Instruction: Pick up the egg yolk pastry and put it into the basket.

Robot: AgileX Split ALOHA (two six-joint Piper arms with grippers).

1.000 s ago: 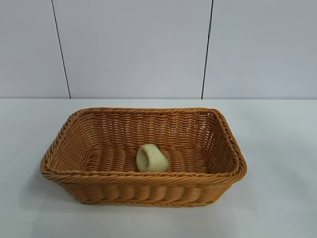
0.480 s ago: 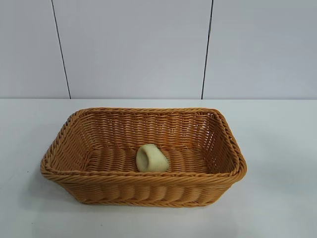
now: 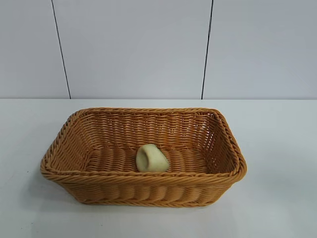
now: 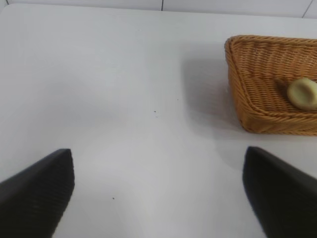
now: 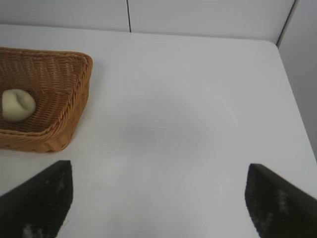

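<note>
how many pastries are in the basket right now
1. The egg yolk pastry lies on its side on the floor of the basket, near the front wall, about mid-width. Nothing else shows inside.

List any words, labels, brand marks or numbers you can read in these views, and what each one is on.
None: no readable text, label, number or sign in any view.
The orange-brown woven wicker basket carries no tag or mark.
The small pale cream-yellow round egg yolk pastry, lying inside the basket, is unmarked.
The white table and the grey wall panels are blank.
</note>
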